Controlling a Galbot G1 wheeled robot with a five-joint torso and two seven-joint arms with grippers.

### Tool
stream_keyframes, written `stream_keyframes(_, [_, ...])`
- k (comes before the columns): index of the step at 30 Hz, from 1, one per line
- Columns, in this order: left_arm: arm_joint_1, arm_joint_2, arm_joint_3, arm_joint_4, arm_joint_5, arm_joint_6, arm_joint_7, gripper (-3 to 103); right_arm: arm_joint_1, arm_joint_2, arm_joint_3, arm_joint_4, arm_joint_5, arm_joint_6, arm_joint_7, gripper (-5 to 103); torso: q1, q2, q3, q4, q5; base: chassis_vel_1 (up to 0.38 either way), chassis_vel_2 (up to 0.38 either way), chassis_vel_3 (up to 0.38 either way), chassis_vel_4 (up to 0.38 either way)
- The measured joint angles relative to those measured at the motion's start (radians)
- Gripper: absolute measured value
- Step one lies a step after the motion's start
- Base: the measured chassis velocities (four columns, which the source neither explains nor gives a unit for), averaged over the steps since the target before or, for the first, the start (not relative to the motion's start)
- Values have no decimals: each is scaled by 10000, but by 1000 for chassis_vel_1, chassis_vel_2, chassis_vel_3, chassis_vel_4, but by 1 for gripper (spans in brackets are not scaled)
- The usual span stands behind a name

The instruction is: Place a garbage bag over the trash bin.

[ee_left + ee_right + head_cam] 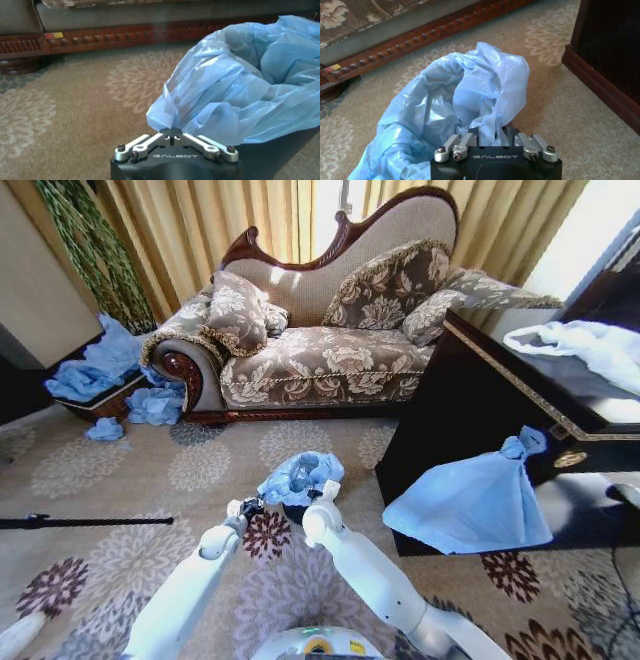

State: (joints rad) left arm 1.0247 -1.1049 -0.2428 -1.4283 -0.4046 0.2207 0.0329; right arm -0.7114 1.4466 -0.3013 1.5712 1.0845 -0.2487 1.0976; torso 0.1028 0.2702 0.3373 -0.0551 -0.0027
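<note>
A home sitting room — carved floral sofa [320, 330], gold curtains [200, 220] (patterned carpet [120, 470] too).

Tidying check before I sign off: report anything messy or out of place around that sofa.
Crumpled light-blue plastic bags lie heaped on the carpet at the sofa's left end. A larger knotted light-blue bag leans against the dark cabinet. The left end effector pinches the thin blue garbage bag over the black bin, and the right is closing on it.

Garbage bag [298, 476]: light blue, translucent. Trash bin [280, 157]: plain black. Carpet [130, 480]: beige with pale round medallions (dark maroon flowers nearer the robot). Sofa [320, 360]: brown and cream floral fabric, reddish-brown carved wood frame. Curtains [220, 220]: gold. Cabinet [470, 400]: near-black with gold trim. Robot arms [190, 590]: white.
</note>
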Motion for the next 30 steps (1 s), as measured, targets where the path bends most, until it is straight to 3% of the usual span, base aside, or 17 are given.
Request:
stream_keyframes(5, [-10, -24, 5, 20, -4, 0, 18, 0, -51, -64, -31, 96, -83, 13, -52, 12, 0, 0, 0, 0, 0, 0, 0, 0, 0])
stream_keyframes(9, [3, -41, 5, 31, -3, -2, 19, 0, -112, -119, -16, 159, -137, 37, -93, 1, 0, 0, -1, -1, -1, 0, 0, 0, 0])
stream_keyframes(30, [-54, -170, 40, 229, 42, -65, 24, 0, -396, -700, 121, 728, -206, 26, -251, 0, 0, 0, 0, 2, 1, 0, 0, 0, 0])
